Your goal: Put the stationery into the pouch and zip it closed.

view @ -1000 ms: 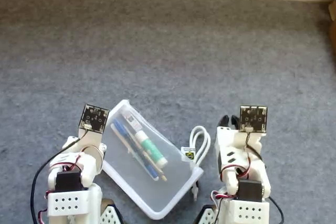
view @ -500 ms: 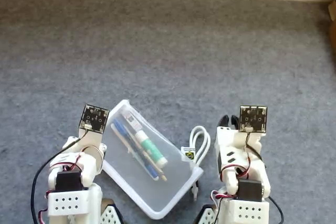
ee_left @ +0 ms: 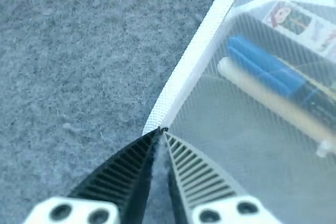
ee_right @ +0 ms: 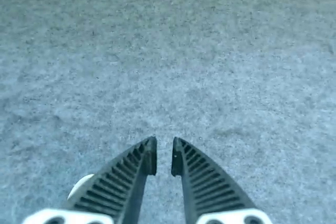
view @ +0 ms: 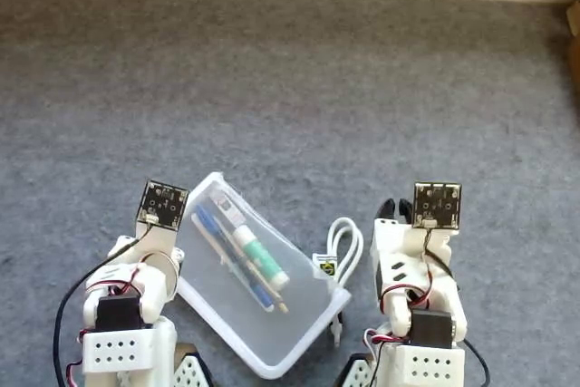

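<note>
Two grippers, both low over the grey carpet [view: 317, 88]. The left gripper [ee_left: 160, 134] is pressed together, its tips right at the white edge band of the pouch [ee_left: 194, 61]. Whether they pinch the fabric is hard to tell. The pouch lies between the two grippers. A blue pen [ee_left: 268, 72] and a cream stick [ee_left: 273, 103] lie inside it just past the left tips, both cut off at the frame edge. The right gripper [ee_right: 163, 156] is nearly closed with only a slim gap, holding nothing and apart from the pouch. A white rounded bit [ee_right: 83, 184] beside its finger is cut off and unidentifiable. A white cord [view: 344, 246] lies between the right gripper and the pouch.
</note>
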